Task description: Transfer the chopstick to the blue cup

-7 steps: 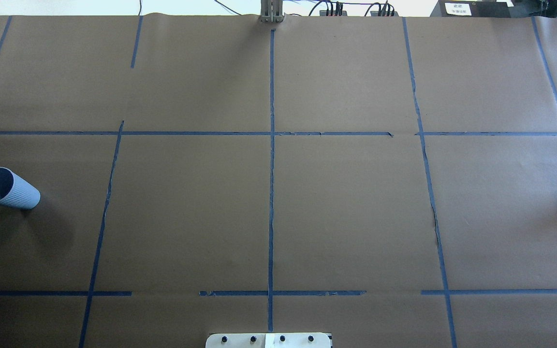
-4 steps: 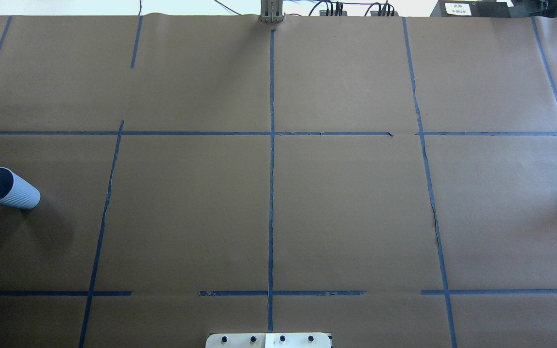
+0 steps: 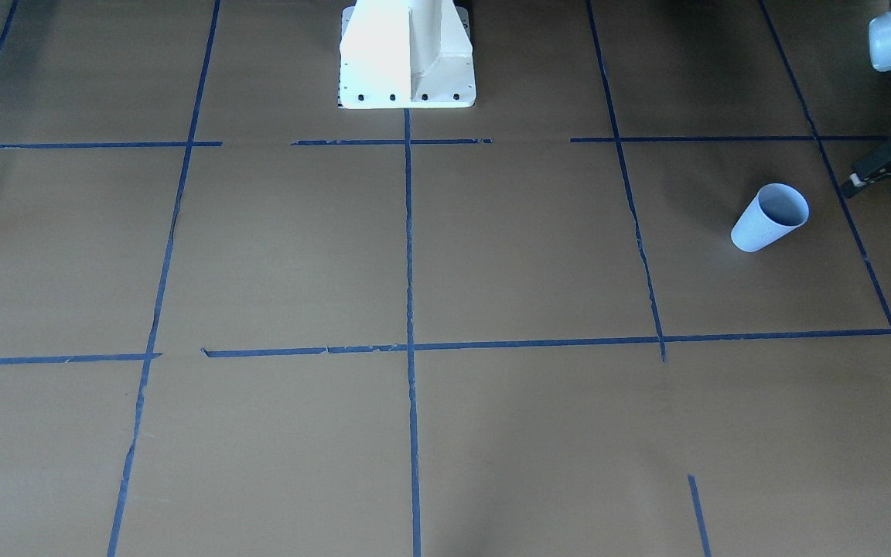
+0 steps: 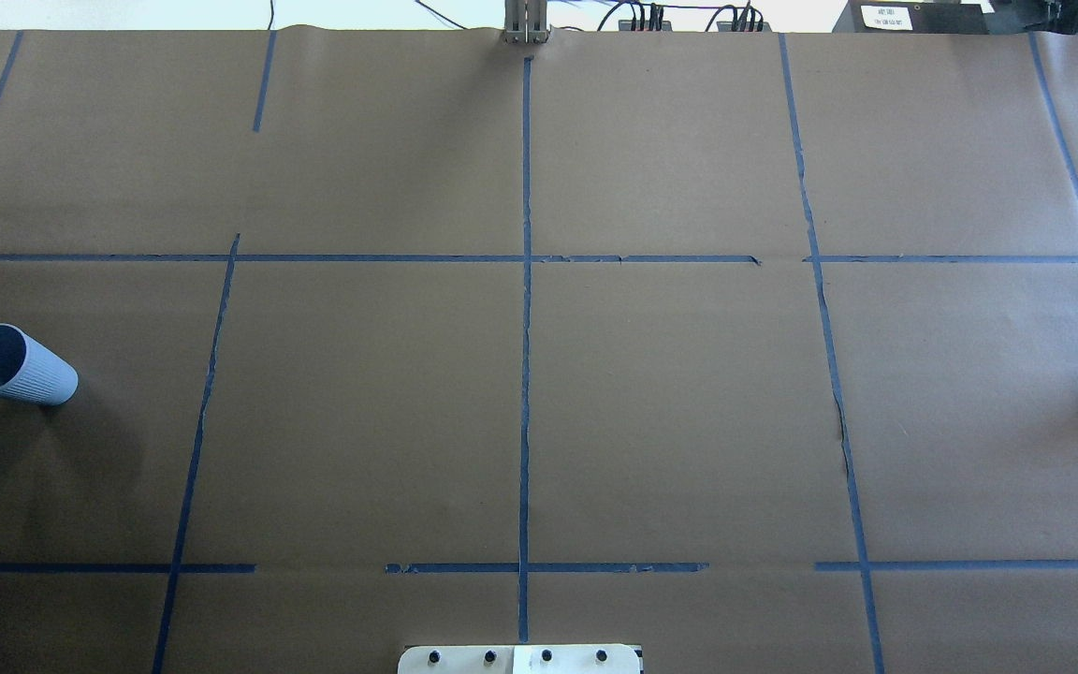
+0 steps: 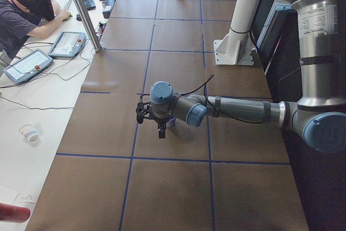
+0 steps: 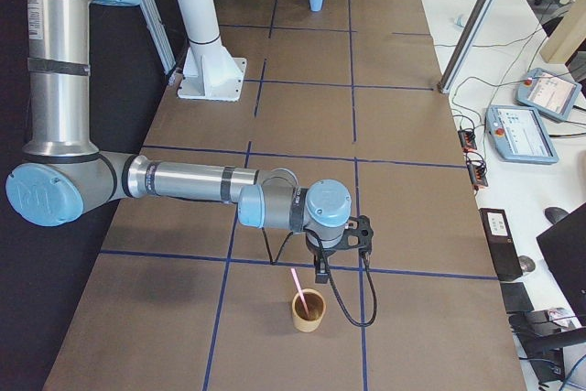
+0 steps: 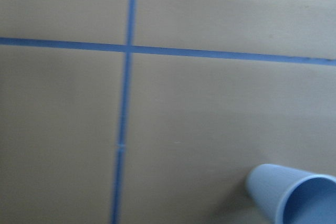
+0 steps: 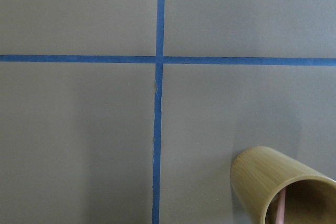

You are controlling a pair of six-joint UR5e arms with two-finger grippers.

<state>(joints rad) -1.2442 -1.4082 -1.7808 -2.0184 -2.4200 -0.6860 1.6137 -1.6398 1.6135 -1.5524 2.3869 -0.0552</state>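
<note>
The blue cup [image 4: 13, 365] stands upright near the table's left end; it also shows in the front view [image 3: 770, 218] and low right in the left wrist view [image 7: 294, 195]. My left gripper [image 3: 854, 184] hovers beside it, partly cut off by the frame edge, but it is open. One pink chopstick [image 6: 298, 281] leans in a tan bamboo cup [image 6: 309, 310] near the table's right end, and shows in the right wrist view [image 8: 281, 208]. My right gripper [image 6: 320, 272] hangs just above and beside that cup; it is open.
Brown paper with blue tape lines [image 4: 525, 328] covers the table. The robot's white base [image 3: 407, 54] stands at the near edge. An operator [image 5: 27, 14] sits at a side desk with tablets.
</note>
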